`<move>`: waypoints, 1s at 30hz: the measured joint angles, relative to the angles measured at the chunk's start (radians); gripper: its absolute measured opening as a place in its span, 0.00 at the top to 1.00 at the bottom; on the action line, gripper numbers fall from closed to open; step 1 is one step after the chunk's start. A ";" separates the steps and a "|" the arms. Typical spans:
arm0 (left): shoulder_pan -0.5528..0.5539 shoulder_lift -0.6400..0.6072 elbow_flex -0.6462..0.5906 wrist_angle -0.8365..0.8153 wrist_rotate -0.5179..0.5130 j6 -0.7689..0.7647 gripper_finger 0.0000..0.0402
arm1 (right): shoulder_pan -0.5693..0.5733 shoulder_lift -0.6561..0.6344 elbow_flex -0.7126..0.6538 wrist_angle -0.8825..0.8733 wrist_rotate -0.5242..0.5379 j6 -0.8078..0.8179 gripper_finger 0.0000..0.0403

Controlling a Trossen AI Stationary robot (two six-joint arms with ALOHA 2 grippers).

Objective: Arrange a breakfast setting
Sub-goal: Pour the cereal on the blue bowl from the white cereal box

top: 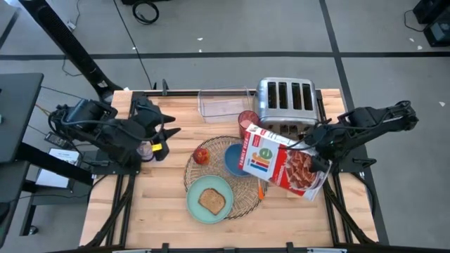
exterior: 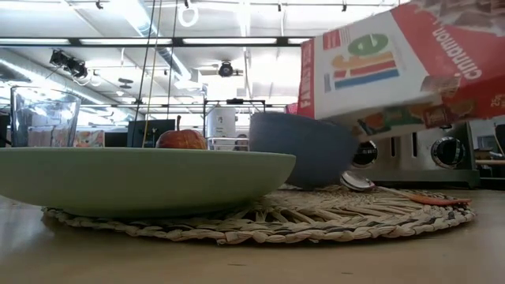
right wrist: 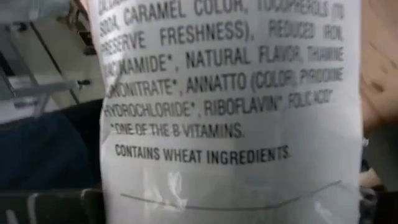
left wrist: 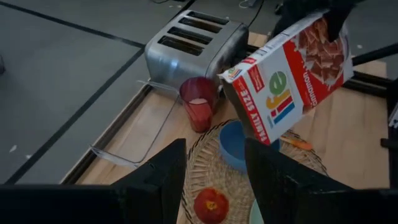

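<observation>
Wooden bench [top: 162, 211]: right claw [top: 318, 149] grips a tilted cereal box [top: 281, 161] above the blue bowl [top: 235, 159]; left claw [top: 167, 139], fingers part open, waits near the left edge.

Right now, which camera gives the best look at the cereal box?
The left wrist view: the cereal box shows almost whole, tilted over the blue bowl. The high view shows it from above, held by the right gripper. The low view catches only its lower part; the right wrist view shows only ingredient print.

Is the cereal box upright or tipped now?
Tipped. The right gripper holds the cereal box slanted in the air, its low end over the blue bowl.
</observation>
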 joint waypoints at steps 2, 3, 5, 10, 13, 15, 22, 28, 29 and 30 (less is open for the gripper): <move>0.000 0.000 0.000 -0.007 0.000 0.000 0.57 | 0.000 -0.002 0.000 0.001 -0.003 0.029 0.43; 0.000 0.000 0.000 -0.011 0.000 0.001 0.57 | 0.000 -0.002 0.000 0.007 -0.009 0.041 0.43; 0.000 -0.001 0.000 -0.018 0.000 0.003 0.57 | 0.000 -0.003 0.000 0.033 -0.025 0.062 0.43; 0.000 -0.003 0.000 -0.043 0.000 0.003 0.57 | -0.001 -0.001 0.000 0.067 -0.039 0.110 0.43; 0.000 -0.003 0.000 -0.052 0.000 0.004 0.57 | -0.003 -0.001 0.000 0.103 -0.051 0.162 0.43; 0.000 -0.003 0.000 -0.051 0.000 0.015 0.57 | -0.003 -0.001 0.001 0.108 -0.065 0.191 0.43; 0.000 -0.003 0.000 -0.051 0.000 0.027 0.57 | -0.003 -0.001 0.001 0.132 -0.086 0.230 0.43; 0.000 -0.003 0.000 -0.051 0.000 0.029 0.57 | -0.003 -0.001 0.001 0.163 -0.095 0.276 0.46; 0.000 -0.003 0.000 -0.051 0.000 0.029 0.57 | -0.003 -0.001 0.001 0.160 -0.097 0.277 0.46; 0.000 -0.003 0.000 -0.051 0.000 0.029 0.57 | -0.003 -0.001 0.001 0.157 -0.097 0.277 0.47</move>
